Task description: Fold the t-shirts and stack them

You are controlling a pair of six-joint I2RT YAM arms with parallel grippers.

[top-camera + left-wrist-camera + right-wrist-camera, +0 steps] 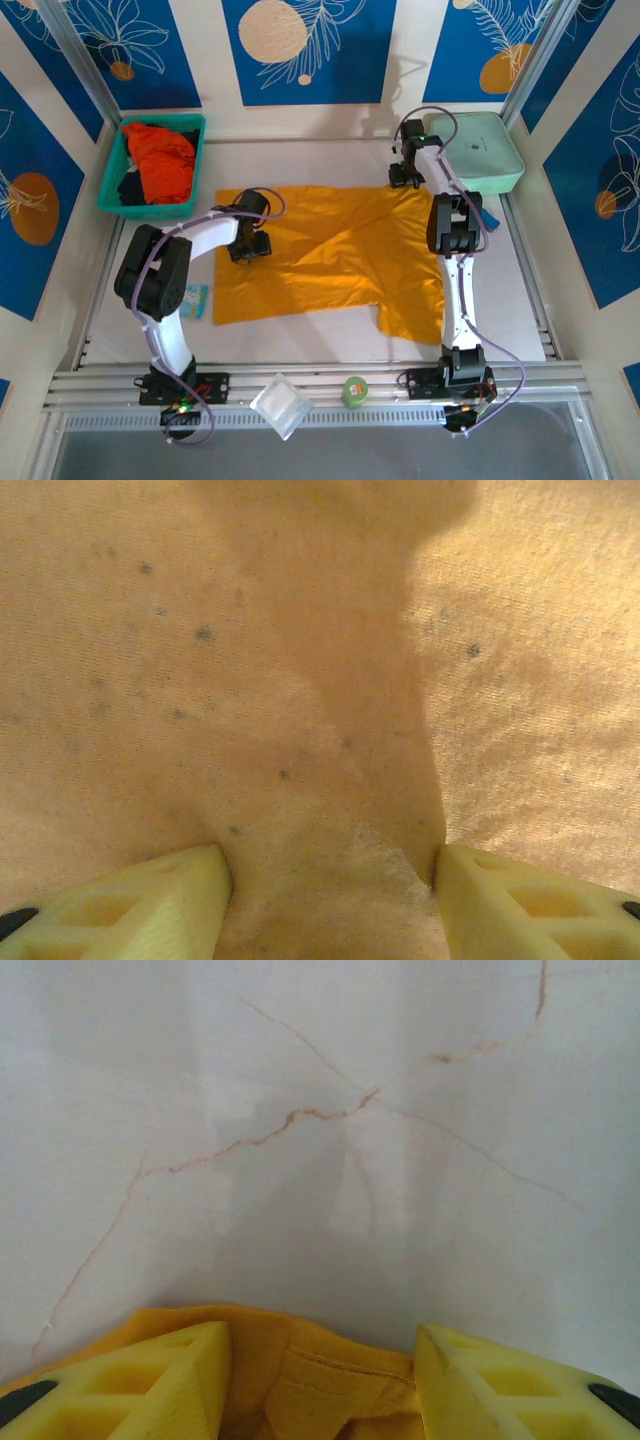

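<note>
A mustard-yellow t-shirt [330, 255] lies spread flat in the middle of the white table, one sleeve pointing toward the near edge. My left gripper [248, 247] points down onto its left part. In the left wrist view the gripper [330, 870] is open, its fingers [170, 900] pressed on the cloth with a low ridge of cloth [330, 780] between them. My right gripper [402, 178] is at the shirt's far right corner. It [320, 1345] stands open with a bunched hem [340, 1385] between the jaws. A red-orange t-shirt [162, 158] lies crumpled in the teal basket.
The teal basket [112, 190] stands at the back left and also holds dark cloth. A mint-green box [490, 150] is at the back right, close behind my right arm. A clear plastic container [281, 405], a green roll [355, 390] and a small packet [194, 300] lie near the front.
</note>
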